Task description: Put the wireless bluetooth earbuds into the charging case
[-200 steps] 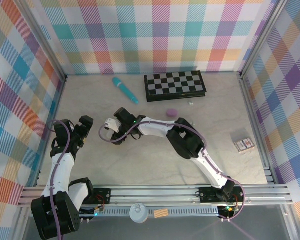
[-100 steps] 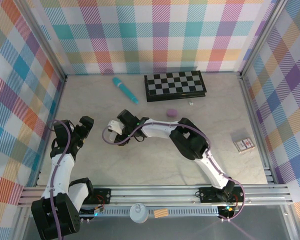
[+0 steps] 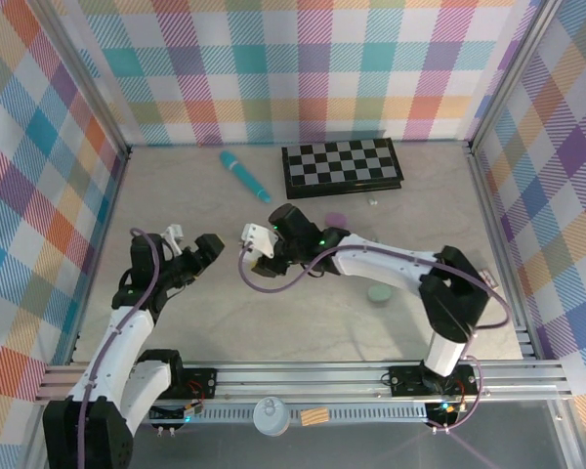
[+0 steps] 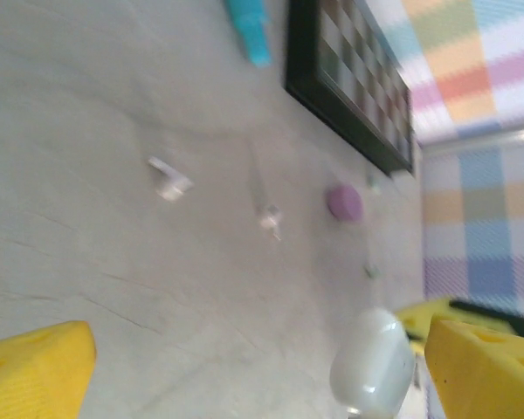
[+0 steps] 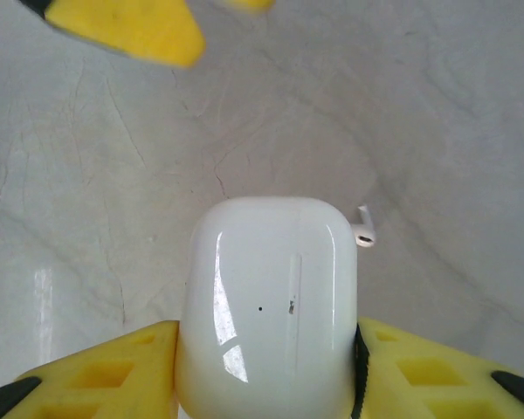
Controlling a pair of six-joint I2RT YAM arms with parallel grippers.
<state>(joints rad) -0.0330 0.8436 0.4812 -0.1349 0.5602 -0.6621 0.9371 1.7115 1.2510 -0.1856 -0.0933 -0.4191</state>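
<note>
Tabletop: pale stone-look surface inside checked walls; all the loose items lie on it.
Chessboard: flat at the far edge, not involved in the job.
Teal stick: lies just left of the chessboard, also not involved.
Right claw: reaches across to the left of centre. Its yellow fingers press on both sides of a white case, so it is part closed and gripping.
Left claw: just beside the right claw, facing it, jaws spread wide with nothing between them.
Charging case: smooth white pebble held in the right claw, raised over the tabletop. I can make out no open lid, and no bud sits in it.
Pale green pebble: lies right of centre, well apart from both claws; too small to say what it is.
Pink-purple piece: on the tabletop just in front of the chessboard, untouched.
Earbuds: one white bud and a second lie loose, apart from each other. One of them shows on the tabletop past the case's edge.
Progress: early, by my reading. The case is in hand, but every bud I can see is on the tabletop.
Left to do: get the case open, lift each bud, seat them in the case.
</note>
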